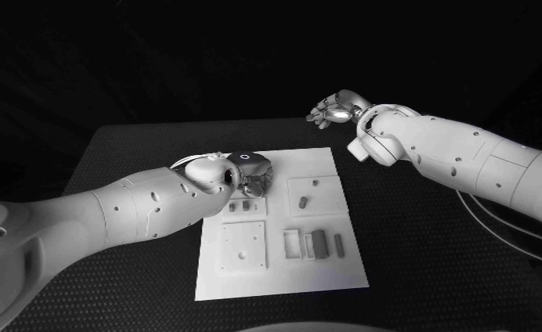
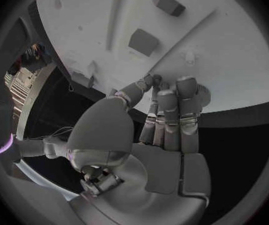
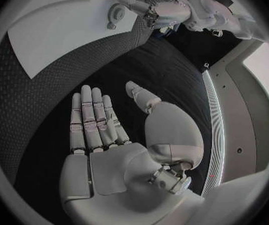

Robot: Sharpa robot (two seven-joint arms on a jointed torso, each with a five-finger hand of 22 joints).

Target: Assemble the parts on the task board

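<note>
The white task board (image 1: 283, 273) lies in the middle of the black table. My left hand (image 1: 245, 173) is bent down over the board's far left corner, its fingertips (image 2: 172, 87) held together against the board beside a round part (image 2: 202, 93). Thumb and fingers meet there, and I cannot tell whether anything sits between them. Small grey parts lie on the board: one slim piece (image 1: 303, 203), two bars (image 1: 319, 243), and two short pieces (image 1: 238, 207). My right hand (image 1: 335, 110) is raised beyond the board's far right corner, palm (image 3: 119, 170) flat, fingers straight, holding nothing.
A square plate with holes (image 1: 243, 246) sits in the board's near left area, next to a narrow frame (image 1: 293, 243). Two grey blocks (image 2: 144, 41) stand on the board ahead of my left hand. A cable (image 1: 497, 218) runs beneath my right arm.
</note>
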